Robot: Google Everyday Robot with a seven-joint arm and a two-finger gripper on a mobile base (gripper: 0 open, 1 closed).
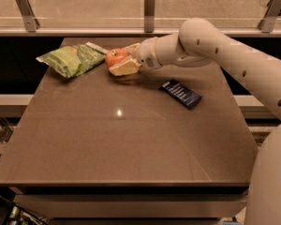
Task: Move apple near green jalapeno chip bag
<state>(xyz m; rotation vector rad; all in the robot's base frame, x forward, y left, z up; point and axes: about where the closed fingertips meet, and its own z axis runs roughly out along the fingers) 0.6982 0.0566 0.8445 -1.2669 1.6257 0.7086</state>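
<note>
The red-orange apple (114, 57) sits between the pale fingers (123, 68) of my gripper (118, 59), held just above the brown table (131, 139) near its far edge. The gripper is shut on the apple. The light-green jalapeno chip bag (72, 58) lies on the table at the far left, its right end close to the apple, no visible gap between them. My white arm (210, 46) reaches in from the right.
A flat dark blue bar wrapper (181, 93) lies on the table right of centre, under the arm. A glass rail with metal posts (149, 3) runs behind the table's far edge.
</note>
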